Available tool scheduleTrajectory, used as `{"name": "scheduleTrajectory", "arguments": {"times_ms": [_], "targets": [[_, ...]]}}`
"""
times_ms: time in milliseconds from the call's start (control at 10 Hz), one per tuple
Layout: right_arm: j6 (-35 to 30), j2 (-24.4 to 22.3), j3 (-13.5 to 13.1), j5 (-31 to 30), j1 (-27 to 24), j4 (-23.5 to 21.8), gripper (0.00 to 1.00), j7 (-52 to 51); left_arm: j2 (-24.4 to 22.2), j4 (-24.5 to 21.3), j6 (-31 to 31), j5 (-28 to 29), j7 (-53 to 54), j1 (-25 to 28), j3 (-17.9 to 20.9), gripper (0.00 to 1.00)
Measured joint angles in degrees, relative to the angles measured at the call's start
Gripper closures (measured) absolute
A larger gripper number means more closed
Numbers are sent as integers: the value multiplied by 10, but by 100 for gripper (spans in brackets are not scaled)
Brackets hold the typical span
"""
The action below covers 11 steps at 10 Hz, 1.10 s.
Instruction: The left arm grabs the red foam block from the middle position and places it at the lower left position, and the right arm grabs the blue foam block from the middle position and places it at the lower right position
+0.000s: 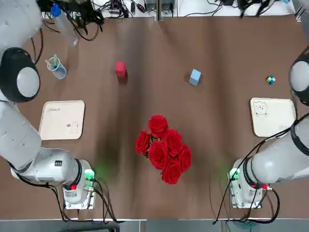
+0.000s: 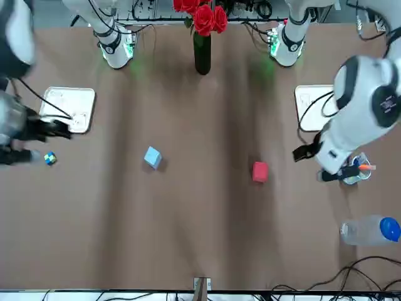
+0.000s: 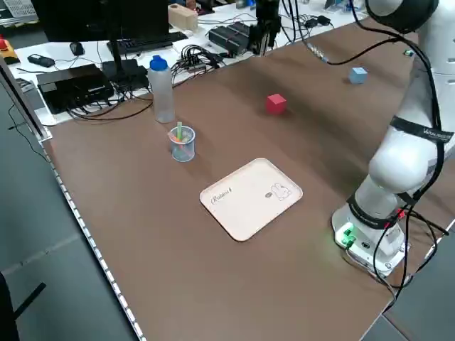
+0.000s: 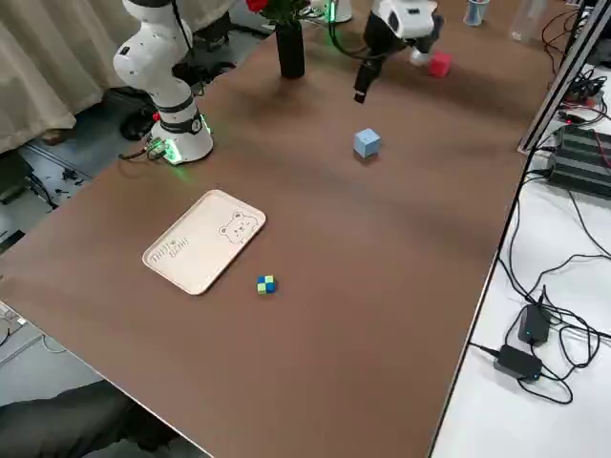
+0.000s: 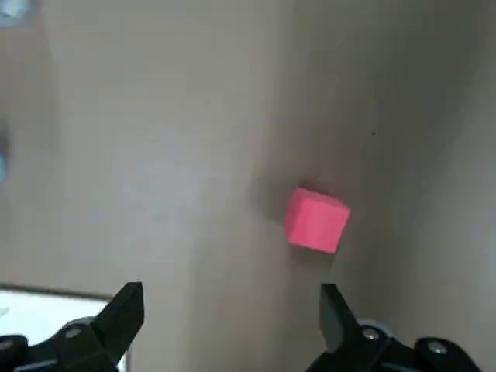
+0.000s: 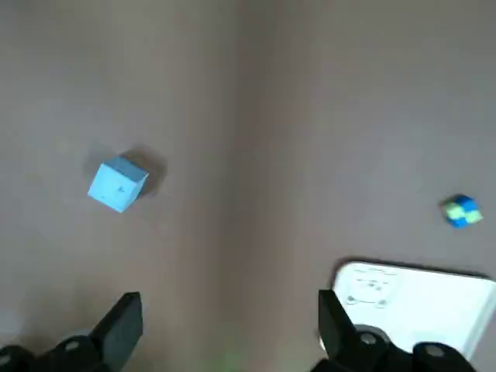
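Observation:
The red foam block [image 1: 120, 68] sits on the brown table left of centre, and the blue foam block [image 1: 194, 77] sits right of centre. My left gripper [image 5: 230, 314] hovers open above the table with nothing between its fingers; the red foam block [image 5: 316, 220] lies a little ahead of it, toward one finger. My right gripper [image 6: 229, 325] is also open and empty, high over the table. The blue foam block [image 6: 116, 184] lies well ahead of it and off to one side. In the front view the left gripper [image 2: 302, 152] hangs to the side of the red block [image 2: 260, 171].
A vase of red roses [image 1: 164, 147] stands at the table's near middle between the arm bases. A white tray [image 1: 63, 120] lies at the left and another tray [image 1: 273, 116] at the right. A cup of pens [image 1: 57, 67], a bottle [image 1: 63, 21] and a small multicoloured cube [image 1: 271, 79] stand at the sides.

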Motion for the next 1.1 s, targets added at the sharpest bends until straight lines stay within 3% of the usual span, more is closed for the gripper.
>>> {"name": "scheduleTrajectory", "arguments": {"times_ms": [200, 500, 700, 1100], "targets": [[10, 57, 1, 14, 43, -2, 0, 102, 34, -39, 70, 12, -53, -42, -1, 0], [30, 98, 1, 33, 68, -10, 0, 257, 117, -55, 182, 36, -65, -68, -1, 1], [80, 101, 0, 33, 81, -49, 0, 286, 153, -54, 202, 48, -58, -70, -1, 1], [92, 98, -8, 34, 77, -55, 0, 299, 162, -54, 202, 60, -58, -74, -2, 0]]}}
